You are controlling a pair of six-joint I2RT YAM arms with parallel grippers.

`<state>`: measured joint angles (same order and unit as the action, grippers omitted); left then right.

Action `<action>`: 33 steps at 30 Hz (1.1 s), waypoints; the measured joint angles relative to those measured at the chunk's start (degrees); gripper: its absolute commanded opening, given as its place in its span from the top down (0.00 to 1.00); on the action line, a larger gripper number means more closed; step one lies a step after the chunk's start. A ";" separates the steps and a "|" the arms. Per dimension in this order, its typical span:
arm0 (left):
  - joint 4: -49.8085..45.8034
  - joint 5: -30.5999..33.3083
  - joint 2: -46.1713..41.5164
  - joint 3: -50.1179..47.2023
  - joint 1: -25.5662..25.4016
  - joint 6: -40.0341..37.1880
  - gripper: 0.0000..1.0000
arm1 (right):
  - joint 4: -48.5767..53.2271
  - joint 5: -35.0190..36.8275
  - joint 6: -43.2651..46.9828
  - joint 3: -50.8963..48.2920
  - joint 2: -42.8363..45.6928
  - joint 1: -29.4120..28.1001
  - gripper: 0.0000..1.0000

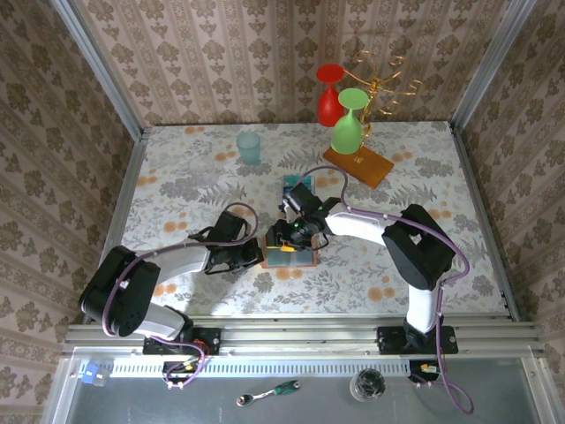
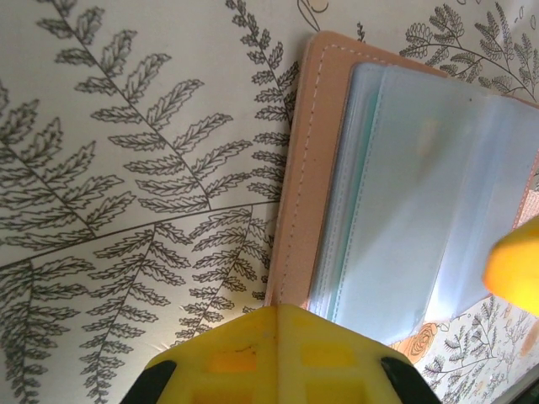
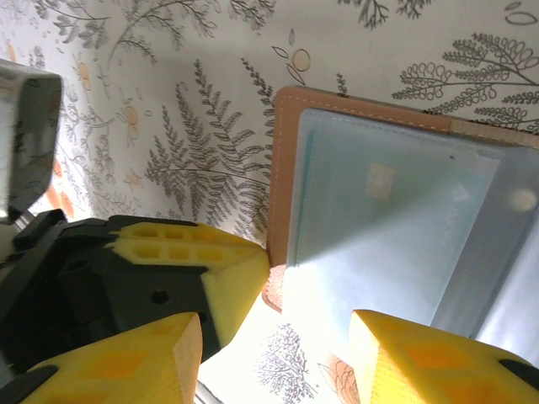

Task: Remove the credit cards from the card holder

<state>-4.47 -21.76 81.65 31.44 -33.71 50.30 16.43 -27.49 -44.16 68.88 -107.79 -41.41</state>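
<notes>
The card holder (image 1: 291, 257) lies open and flat on the table, with a tan leather rim (image 2: 301, 168) and pale grey-blue clear sleeves (image 3: 387, 219). A faint pale card patch shows through one sleeve (image 3: 380, 180). One teal credit card (image 1: 292, 186) lies on the cloth just behind the holder. My left gripper (image 2: 286, 310) is shut on the holder's thin left edge near a corner (image 3: 221, 268). My right gripper (image 3: 274, 362) hovers open just above the holder's sleeves, one finger (image 3: 429, 362) over them and the other off the edge.
At the back right stands a wooden rack base (image 1: 357, 165) with a gold stand, holding a green glass (image 1: 350, 124) and a red glass (image 1: 328, 97). A teal cup (image 1: 249, 147) stands at the back centre. Patterned walls close in the table.
</notes>
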 measured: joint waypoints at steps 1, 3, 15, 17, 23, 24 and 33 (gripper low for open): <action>-0.02 0.00 0.02 0.00 0.02 -0.07 1.00 | 0.00 -0.02 -0.13 0.00 -0.28 0.00 0.48; -0.02 0.00 0.02 0.00 0.04 -0.20 1.00 | -0.04 -0.04 -0.50 0.00 -0.61 0.00 0.48; -0.22 -0.04 0.07 0.00 0.44 -0.87 0.99 | -0.07 -0.20 -1.07 0.00 -2.78 0.00 0.48; -0.24 -0.04 0.26 0.00 0.72 -1.01 0.99 | 0.22 -0.09 -1.03 0.00 -2.86 0.00 0.48; -0.20 -0.48 0.90 0.09 0.92 -1.03 0.99 | 1.99 1.51 -0.31 0.13 -2.84 0.00 0.48; -0.22 -0.52 0.92 0.13 1.01 -1.03 0.99 | 2.32 1.79 0.02 0.15 -2.84 0.00 0.48; -0.26 -0.92 1.14 0.24 1.18 -1.05 0.99 | 4.74 4.55 0.90 0.00 -1.53 0.00 0.48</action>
<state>-4.73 -22.68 82.78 31.68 -32.53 49.25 21.17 -22.94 -43.27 68.88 -109.32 -41.41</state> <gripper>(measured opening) 0.064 0.517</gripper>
